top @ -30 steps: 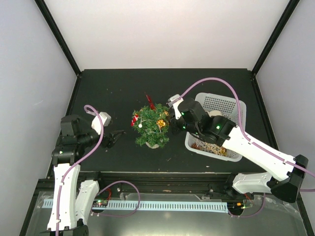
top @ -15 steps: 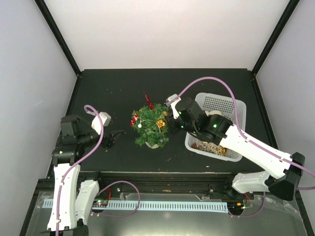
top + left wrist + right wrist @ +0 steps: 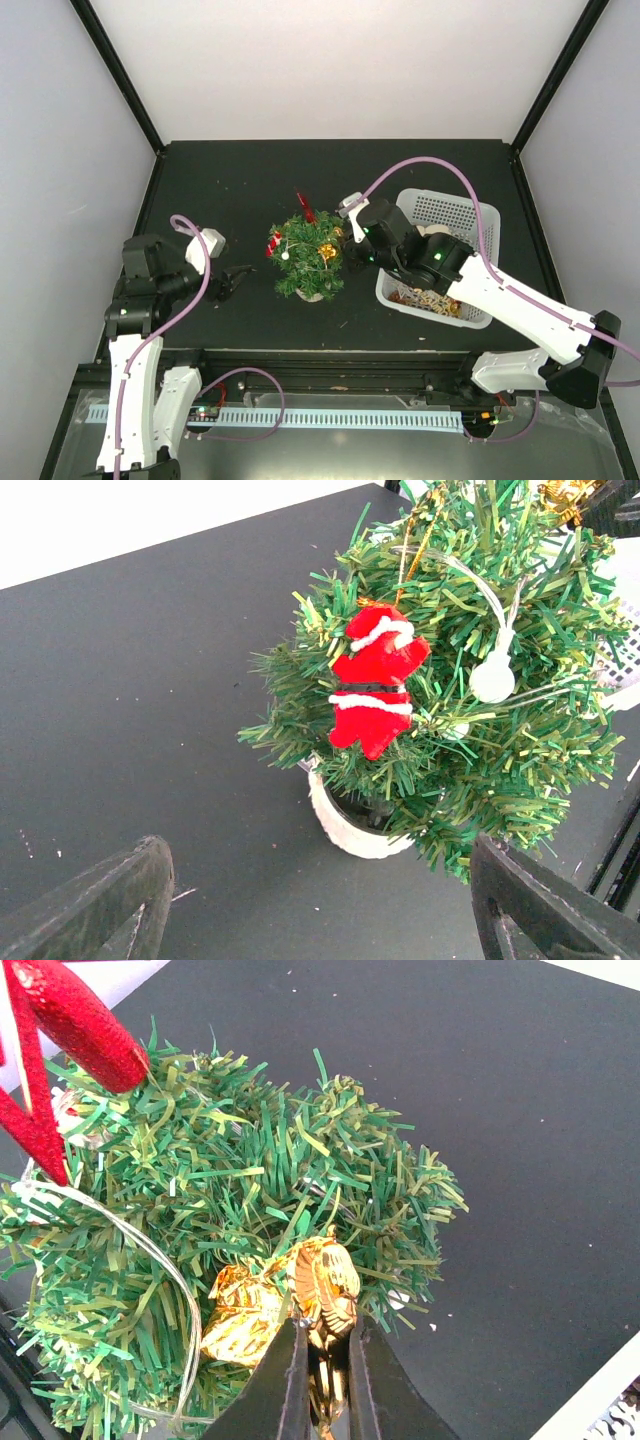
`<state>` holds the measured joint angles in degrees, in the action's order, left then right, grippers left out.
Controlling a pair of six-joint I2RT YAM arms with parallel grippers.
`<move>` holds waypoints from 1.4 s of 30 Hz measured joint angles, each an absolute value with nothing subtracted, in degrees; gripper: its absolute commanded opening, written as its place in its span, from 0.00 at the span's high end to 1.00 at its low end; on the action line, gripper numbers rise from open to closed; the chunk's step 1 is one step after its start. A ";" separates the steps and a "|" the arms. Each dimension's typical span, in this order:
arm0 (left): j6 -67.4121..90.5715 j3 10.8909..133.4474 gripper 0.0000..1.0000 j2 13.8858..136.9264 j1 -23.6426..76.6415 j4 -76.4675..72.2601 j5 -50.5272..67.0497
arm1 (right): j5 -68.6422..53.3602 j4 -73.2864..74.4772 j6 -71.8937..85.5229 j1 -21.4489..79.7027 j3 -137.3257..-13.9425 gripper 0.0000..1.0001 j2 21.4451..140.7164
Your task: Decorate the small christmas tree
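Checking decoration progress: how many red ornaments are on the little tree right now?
2. A red Santa figure hangs on the left side of the small christmas tree; a glittery red piece sticks up at its top. Others may hide among branches.

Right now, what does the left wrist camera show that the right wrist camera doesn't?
Only the left wrist view: a red Santa ornament, a white ball ornament and the white base under the branches, framed by the wide-open left end effector.

Only the right wrist view: a red glittery ornament at the picture's top left.

Both: the small christmas tree with its green branches, standing on the dark table, and a gold ornament at the right end effector.
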<state>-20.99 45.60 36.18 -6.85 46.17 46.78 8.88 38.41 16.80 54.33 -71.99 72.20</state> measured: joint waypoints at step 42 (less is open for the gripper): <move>-20.99 45.47 0.18 36.34 -7.07 46.04 46.78 | 9.98 55.20 20.51 64.01 -66.63 0.99 68.93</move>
